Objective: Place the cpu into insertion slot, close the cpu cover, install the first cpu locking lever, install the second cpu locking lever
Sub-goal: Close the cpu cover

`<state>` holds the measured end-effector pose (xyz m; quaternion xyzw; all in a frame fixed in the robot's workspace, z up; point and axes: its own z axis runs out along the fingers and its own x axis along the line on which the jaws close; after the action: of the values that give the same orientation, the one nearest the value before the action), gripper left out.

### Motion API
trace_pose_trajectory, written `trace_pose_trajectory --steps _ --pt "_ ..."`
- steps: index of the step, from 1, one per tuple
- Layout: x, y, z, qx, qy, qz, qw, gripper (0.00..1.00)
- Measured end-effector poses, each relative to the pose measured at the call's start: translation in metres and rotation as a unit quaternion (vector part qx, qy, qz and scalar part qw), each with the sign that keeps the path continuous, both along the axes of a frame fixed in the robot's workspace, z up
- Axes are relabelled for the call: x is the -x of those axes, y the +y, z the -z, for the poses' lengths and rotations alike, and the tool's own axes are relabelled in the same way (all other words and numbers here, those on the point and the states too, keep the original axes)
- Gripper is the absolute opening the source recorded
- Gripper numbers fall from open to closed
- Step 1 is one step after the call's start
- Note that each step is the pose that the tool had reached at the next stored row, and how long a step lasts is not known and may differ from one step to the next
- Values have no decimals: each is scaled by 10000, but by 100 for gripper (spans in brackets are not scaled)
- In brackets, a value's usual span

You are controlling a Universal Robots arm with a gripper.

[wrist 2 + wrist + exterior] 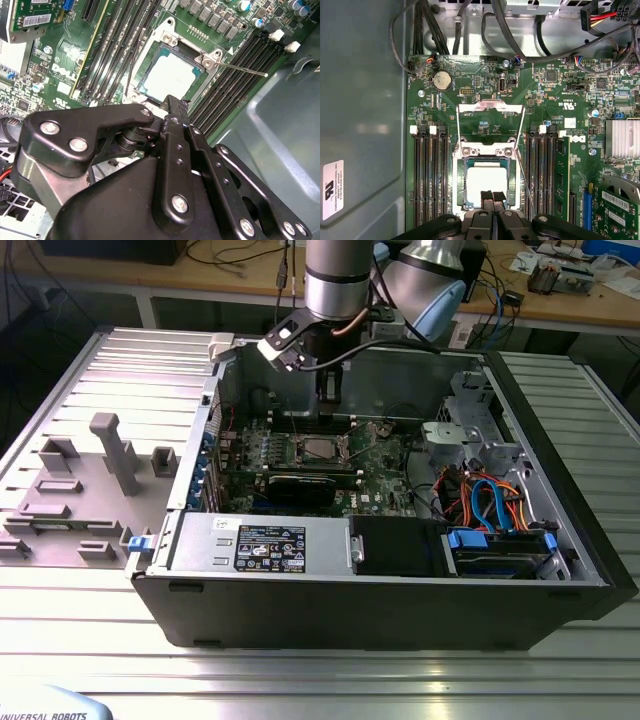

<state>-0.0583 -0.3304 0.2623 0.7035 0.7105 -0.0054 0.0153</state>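
The gripper [493, 196] has its two fingers pressed together with nothing between them. In both wrist views the tips sit over the near edge of the cpu [487, 182] - whether they touch it I cannot tell. In the exterior view the gripper [328, 395] hangs inside the open computer case [400, 615], just above the board.

The cpu, its pale metal top up, lies flat in the insertion slot [461, 175], square to the dark rim around it. In the second wrist view the cpu [169, 76] sits the same way, just past the fingertips [175, 105].

The cpu cover [490, 106] is swung open - its silver frame is tipped back from the hinge on the far side of the slot, and green board shows through the window. A thin locking lever [526, 190] runs free beside the slot, between it and the memory slots [546, 175], not hooked down.

Around them spreads the green motherboard [560, 90]. In the exterior view a black graphics card [300, 487] lies near the slot, and the case rests on a ribbed metal table [300, 680].
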Motion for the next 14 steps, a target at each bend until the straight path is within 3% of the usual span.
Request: trace_pose_trajectory --steps 8,14 --pt "-11 0 0 0 0 -1 10000 11" --pt "-97 0 0 0 0 0 10000 11"
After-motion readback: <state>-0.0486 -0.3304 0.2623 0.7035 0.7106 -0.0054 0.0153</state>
